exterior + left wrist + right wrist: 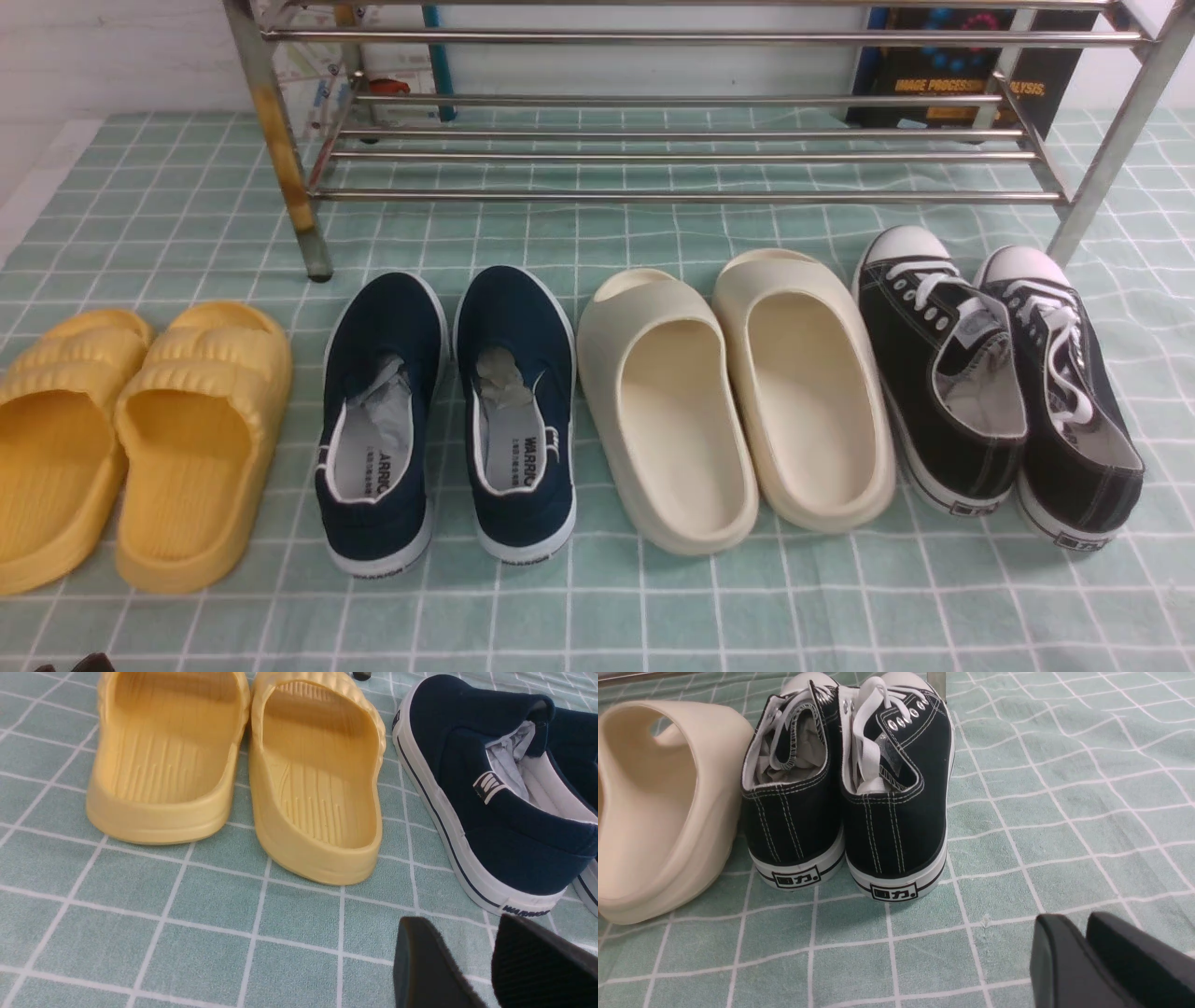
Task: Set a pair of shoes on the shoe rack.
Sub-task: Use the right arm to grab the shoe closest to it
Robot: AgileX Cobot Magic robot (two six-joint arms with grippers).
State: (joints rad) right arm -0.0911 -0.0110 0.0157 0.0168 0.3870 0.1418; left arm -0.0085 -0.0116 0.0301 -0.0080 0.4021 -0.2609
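The two black canvas sneakers point(934, 373) point(1074, 401) with white laces and toe caps stand side by side at the far right of the row, toes towards the shoe rack point(691, 196). The silver rack stands across the back, with its rust-stained leg point(280, 140) on the left. In the right wrist view the sneaker heels point(794, 826) point(896, 830) face me. My right gripper point(1078, 921) is behind them and to their right, low over the cloth, part open and empty. My left gripper point(460, 926) is open and empty, behind a navy slip-on heel point(509, 858).
A row of other shoes lies on the green checked cloth point(597, 607): yellow slippers point(131, 439), navy slip-ons point(448, 411), cream slides point(738, 392) touching the left sneaker. A dark book point(962, 75) leans behind the rack. The rack's right leg point(1111, 149) stands by the sneaker toes.
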